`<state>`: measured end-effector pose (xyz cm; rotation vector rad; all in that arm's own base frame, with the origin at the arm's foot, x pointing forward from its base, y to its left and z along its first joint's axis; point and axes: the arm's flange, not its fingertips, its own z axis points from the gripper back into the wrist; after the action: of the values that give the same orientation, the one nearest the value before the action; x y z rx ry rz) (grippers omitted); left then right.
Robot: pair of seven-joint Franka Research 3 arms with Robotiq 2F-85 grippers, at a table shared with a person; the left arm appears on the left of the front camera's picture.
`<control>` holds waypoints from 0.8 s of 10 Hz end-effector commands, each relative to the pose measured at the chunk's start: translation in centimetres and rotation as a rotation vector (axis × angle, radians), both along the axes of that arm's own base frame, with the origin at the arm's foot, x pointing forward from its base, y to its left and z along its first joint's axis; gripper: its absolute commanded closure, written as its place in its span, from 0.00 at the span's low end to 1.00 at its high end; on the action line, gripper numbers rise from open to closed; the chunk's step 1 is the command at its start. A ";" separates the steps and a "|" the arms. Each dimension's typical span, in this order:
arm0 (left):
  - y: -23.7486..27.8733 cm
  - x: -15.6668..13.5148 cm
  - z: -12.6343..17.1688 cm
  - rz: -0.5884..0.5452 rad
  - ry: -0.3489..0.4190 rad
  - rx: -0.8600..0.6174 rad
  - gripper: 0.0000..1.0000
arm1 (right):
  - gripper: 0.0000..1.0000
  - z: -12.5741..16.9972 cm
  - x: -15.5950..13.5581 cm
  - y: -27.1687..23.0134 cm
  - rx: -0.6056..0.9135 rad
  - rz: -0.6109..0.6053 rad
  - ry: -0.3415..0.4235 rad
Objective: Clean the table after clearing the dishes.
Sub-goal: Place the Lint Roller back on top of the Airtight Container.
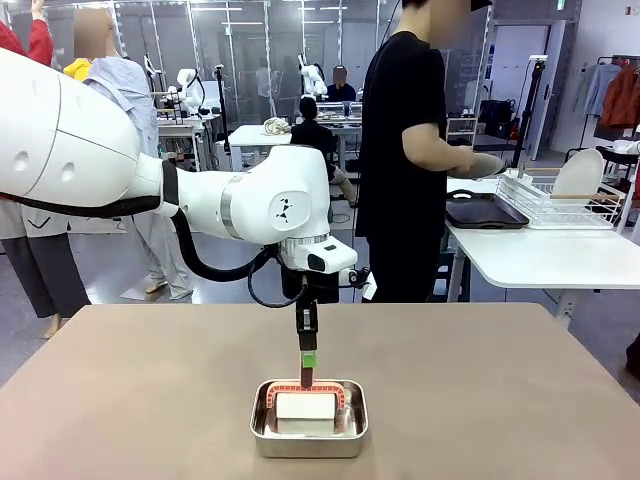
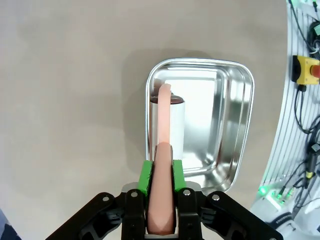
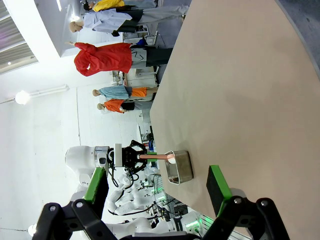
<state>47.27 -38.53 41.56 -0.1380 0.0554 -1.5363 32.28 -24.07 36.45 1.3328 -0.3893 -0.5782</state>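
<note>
Between the green pads (image 2: pixel 145 176) of the left gripper (image 2: pixel 161 175), a pinkish handle (image 2: pixel 162 200) is pinched tight; it runs out past the fingertips and down into a shiny steel pan (image 2: pixel 240 130), where it meets a white block (image 2: pixel 176 125) lying inside. From the front, that gripper (image 1: pixel 307 362) hangs straight down over the pan (image 1: pixel 309 435), and the handle's arch (image 1: pixel 306 387) curves over the white block (image 1: pixel 306 406). The pan sits on the taupe table (image 1: pixel 480 390), near its closer edge and about midway across. In the right wrist view, the right gripper (image 3: pixel 155 187) has its fingers spread wide with nothing between them, hovering off the table's (image 3: pixel 235 80) edge. Beyond the table a person (image 1: pixel 405 150) stands at a white side table (image 1: pixel 550 255) bearing a dark tray (image 1: pixel 485 212) and a wire rack (image 1: pixel 560 205) with a white plate (image 1: pixel 578 175).
</note>
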 end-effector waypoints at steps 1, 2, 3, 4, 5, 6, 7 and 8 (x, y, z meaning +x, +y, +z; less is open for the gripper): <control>0.0 0.2 -1.6 0.011 0.005 -0.016 0.80 | 0.00 0.2 -0.3 -0.1 -0.002 0.011 -0.007; 0.1 0.2 -1.2 0.011 -0.013 -0.020 0.53 | 0.00 0.2 -0.3 -0.1 -0.002 0.011 -0.007; 0.1 0.0 -0.5 0.003 -0.033 -0.024 0.37 | 0.00 0.2 -0.3 -0.1 -0.002 0.011 -0.007; 0.0 0.0 -0.2 0.002 -0.040 -0.017 0.13 | 0.00 0.2 -0.3 -0.1 -0.002 0.011 -0.007; 0.1 0.1 0.0 -0.001 -0.040 -0.010 0.00 | 0.00 0.2 -0.3 -0.1 -0.002 0.011 -0.007; 0.1 0.1 0.6 -0.002 -0.050 -0.009 0.00 | 0.00 0.2 -0.3 -0.1 -0.002 0.011 -0.007; 0.3 0.1 1.2 -0.003 -0.060 0.001 0.00 | 0.00 0.2 -0.3 -0.1 -0.002 0.011 -0.007; 0.6 0.2 1.8 0.004 -0.072 0.005 0.06 | 0.00 0.2 -0.3 -0.1 -0.002 0.011 -0.007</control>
<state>47.68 -38.45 42.46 -0.1094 0.0164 -1.5434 32.28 -24.07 36.45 1.3328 -0.3893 -0.5782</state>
